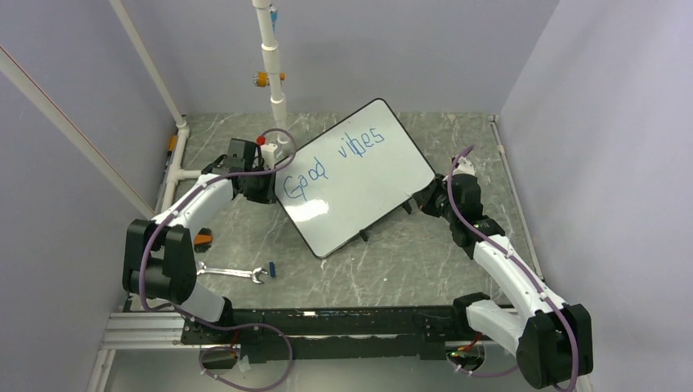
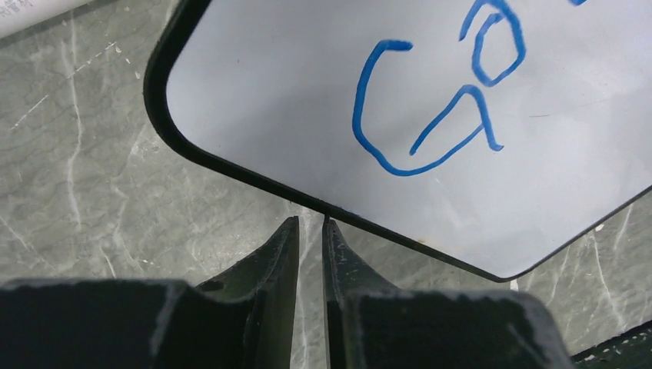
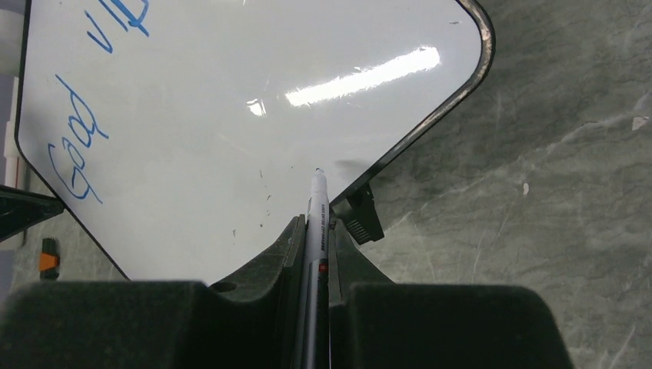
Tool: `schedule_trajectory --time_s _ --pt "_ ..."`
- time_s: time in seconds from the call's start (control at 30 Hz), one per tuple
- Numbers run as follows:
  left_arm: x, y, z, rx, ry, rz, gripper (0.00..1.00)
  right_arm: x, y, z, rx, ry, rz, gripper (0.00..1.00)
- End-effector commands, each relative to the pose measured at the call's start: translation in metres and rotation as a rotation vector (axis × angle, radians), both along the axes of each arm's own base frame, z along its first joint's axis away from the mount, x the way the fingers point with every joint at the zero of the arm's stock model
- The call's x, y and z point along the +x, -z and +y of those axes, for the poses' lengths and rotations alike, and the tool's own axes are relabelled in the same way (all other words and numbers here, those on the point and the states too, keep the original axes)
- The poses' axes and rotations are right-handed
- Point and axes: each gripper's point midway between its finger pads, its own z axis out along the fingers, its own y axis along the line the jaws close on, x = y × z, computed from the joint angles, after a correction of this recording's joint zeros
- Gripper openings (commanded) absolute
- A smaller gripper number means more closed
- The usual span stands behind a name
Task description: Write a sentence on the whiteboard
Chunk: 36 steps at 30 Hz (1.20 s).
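Observation:
The whiteboard point(image 1: 368, 192) lies at an angle in the middle of the table, white with a thin black frame. The sentence point(image 1: 328, 161) is blue lettering reading "Good vibes"; below it the board is blank. My left gripper point(image 1: 276, 181) is at the board's left edge. In the left wrist view its jaws point(image 2: 309, 223) are nearly closed on nothing, tips at the board's frame point(image 2: 231, 165). My right gripper point(image 1: 425, 198) is at the board's right edge, shut on a grey marker point(image 3: 318, 207). The marker's tip is over the board point(image 3: 231, 115) near its frame.
A wrench point(image 1: 231, 272) and a small blue cap point(image 1: 272, 269) lie near the front left. An orange item point(image 1: 202, 239) sits by the left arm. A white pipe post point(image 1: 274, 73) stands at the back. A black board foot point(image 3: 361, 217) is beside my right fingers.

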Motion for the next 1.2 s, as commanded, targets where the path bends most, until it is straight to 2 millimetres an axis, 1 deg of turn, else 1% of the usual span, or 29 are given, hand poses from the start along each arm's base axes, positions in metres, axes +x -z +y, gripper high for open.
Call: schedule_trajectory --time_s 0.0,0.2,0.4,0.57,0.73,0.8,0.87,0.93,1.03,1.1,1.17 --pt "0.0 -0.005 0.003 0.055 0.031 -0.037 0.21 0.006 -0.016 0.004 0.027 -0.004 -0.065 0.0" --pt "0.0 -0.017 -0.003 0.035 0.047 -0.072 0.26 0.007 -0.016 0.004 0.03 -0.007 -0.065 0.0" --pt "-0.003 -0.034 -0.004 0.012 0.05 -0.124 0.35 0.007 -0.016 0.004 0.029 -0.007 -0.065 0.0" --pt "-0.004 -0.047 0.0 0.027 0.045 -0.168 0.43 0.006 -0.019 0.004 0.025 -0.008 -0.07 0.0" --pt "-0.007 -0.067 0.006 0.043 0.038 -0.24 0.51 0.004 -0.024 0.003 0.015 -0.011 -0.077 0.0" --pt "-0.008 -0.077 0.007 0.041 0.044 -0.272 0.53 0.003 -0.026 0.003 0.012 -0.017 -0.079 0.0" --pt "-0.008 -0.095 0.002 0.009 0.065 -0.317 0.55 0.002 -0.028 0.003 0.011 -0.021 -0.081 0.0" --pt "-0.006 -0.117 -0.008 -0.042 0.102 -0.361 0.57 0.002 -0.03 0.004 0.013 -0.027 -0.084 0.0" --pt "-0.007 -0.155 -0.031 -0.14 0.184 -0.425 0.62 0.002 -0.037 0.004 0.016 -0.03 -0.096 0.0" --pt "-0.005 -0.172 -0.045 -0.166 0.228 -0.451 0.64 0.001 -0.042 0.004 0.017 -0.032 -0.106 0.0" --pt "-0.001 -0.18 -0.06 -0.168 0.27 -0.458 0.66 -0.001 -0.046 0.004 0.014 -0.035 -0.117 0.0"
